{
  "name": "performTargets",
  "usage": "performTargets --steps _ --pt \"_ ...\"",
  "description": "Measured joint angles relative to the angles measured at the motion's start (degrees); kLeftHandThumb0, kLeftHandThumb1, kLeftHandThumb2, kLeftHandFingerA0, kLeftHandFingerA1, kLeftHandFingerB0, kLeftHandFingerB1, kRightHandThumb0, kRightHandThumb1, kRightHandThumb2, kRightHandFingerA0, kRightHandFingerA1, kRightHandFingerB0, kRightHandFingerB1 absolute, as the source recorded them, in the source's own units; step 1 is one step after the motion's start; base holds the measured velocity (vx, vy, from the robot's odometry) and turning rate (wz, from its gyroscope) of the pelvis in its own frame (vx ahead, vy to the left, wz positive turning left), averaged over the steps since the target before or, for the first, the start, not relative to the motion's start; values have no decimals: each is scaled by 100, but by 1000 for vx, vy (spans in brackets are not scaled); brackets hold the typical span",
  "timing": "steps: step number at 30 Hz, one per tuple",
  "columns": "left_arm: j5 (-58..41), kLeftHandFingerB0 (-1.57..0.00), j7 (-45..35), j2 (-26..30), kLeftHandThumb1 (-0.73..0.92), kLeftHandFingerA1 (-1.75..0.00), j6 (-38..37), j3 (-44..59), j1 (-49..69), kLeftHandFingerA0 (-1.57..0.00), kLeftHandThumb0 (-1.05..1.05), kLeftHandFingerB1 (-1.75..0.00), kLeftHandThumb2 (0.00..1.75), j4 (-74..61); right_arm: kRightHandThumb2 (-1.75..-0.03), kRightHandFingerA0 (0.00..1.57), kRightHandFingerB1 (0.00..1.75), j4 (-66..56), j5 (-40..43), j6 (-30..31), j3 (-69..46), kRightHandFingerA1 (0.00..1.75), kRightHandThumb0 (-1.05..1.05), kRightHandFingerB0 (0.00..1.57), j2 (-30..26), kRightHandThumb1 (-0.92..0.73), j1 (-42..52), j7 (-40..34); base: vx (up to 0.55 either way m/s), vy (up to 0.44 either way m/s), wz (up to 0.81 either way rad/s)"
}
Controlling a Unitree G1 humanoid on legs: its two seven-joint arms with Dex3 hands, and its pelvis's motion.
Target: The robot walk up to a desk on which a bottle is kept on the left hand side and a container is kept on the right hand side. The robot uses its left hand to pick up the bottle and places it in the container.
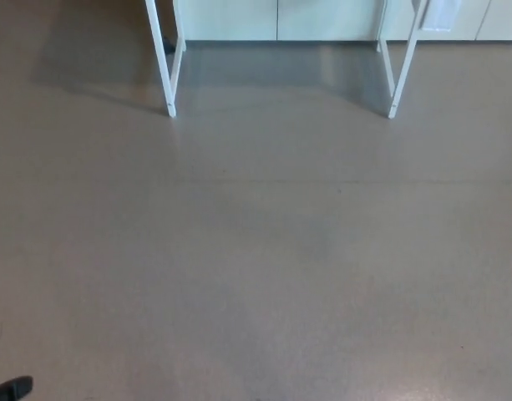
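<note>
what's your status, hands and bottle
Left hand only a black tip at frame edge, state unclear; right out of view. Bottle, container not visible. Desk legs ahead across floor.

Almost nothing of the robot's body shows in the head view. At the lower left corner of the frame a small black tip pokes in from the left edge, low against the bottom border; it comes from the robot's left side, but too little is visible to tell which part it is or how it is posed. The right arm and hand do not appear
</note>
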Motion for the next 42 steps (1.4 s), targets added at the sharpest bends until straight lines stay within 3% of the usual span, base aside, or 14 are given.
performTargets --steps 9,10,12,17,18,25,26,28,29,36,38,39,40,42 --pt "-389 -15 -456 214 48 -57 27 508 -122 -35 -19 -47 90 -17 -51 73 47 404 612 -1 -840 52 -39 60 -59 -35 -93 626 180 299 -1" --pt "-471 -29 -588 249 64 -39 27 572 -116 -46 -23 -31 59 -7 -51 71 46 504 774 -7 -998 52 -40 59 -62 -34 -133 814 273 23 3" --pt "-522 -30 -687 253 62 -39 27 587 -88 -46 -25 -31 58 -8 -68 67 52 557 896 -16 -1079 61 -45 48 -68 -29 -161 964 250 -14 11" --pt "-588 -30 -824 256 62 -40 27 573 -10 -45 -26 -32 58 -49 -69 65 53 629 1071 -30 -1150 61 -45 48 -112 -27 -146 1194 269 -95 12" --pt "-597 -29 -857 259 65 -40 27 567 -3 -44 -26 -31 59 -50 -51 71 47 635 1091 -37 -1150 52 -41 57 -133 -34 -128 1239 305 -177 49" --pt "-632 -32 -974 217 64 -40 24 476 -33 -47 -26 -32 59 -135 -51 70 47 641 1206 -84 -1141 52 -43 57 -276 -34 -143 1366 337 -231 10" --pt "-632 -34 -978 218 64 -41 24 467 -16 -49 -27 -33 60 -140 -68 66 52 647 1220 -90 -1129 61 -46 48 -275 -28 -149 1380 362 -96 2" --pt "-631 -35 -981 219 65 -41 24 447 -3 -49 -27 -33 60 -141 -68 67 53 653 1242 -97 -1115 61 -46 50 -275 -28 -158 1393 301 -38 -1" --pt "-630 -35 -982 221 64 -41 24 427 -3 -49 -27 -33 60 -145 -50 69 47 662 1265 -101 -1105 51 -45 58 -275 -33 -164 1406 379 53 -20" --pt "-629 -34 -1019 218 64 -41 9 338 55 -51 -28 -33 60 -260 -51 71 46 718 1311 -143 -1074 52 -43 58 -289 -35 -63 1455 448 194 -31" --pt "-630 -33 -1021 253 66 -41 2 347 87 -51 -27 -33 60 -265 -68 68 52 719 1316 -152 -1049 61 -47 48 -279 -28 -53 1497 435 386 -32" --pt "-632 -33 -1022 267 69 -41 -4 354 106 -51 -26 -33 61 -281 -51 70 45 722 1324 -164 -1036 51 -46 58 -278 -33 -3 1534 429 389 3" --pt "-636 -33 -1024 270 72 -41 -10 360 137 -50 -24 -33 62 -292 -65 77 51 732 1327 -167 -1035 59 -52 59 -279 -27 67 1554 503 289 -6" --pt "-636 -32 -1027 266 71 -40 -12 352 193 -48 -25 -33 62 -308 -57 80 50 732 1329 -185 -1031 55 -50 66 -280 -25 136 1567 439 170 1"
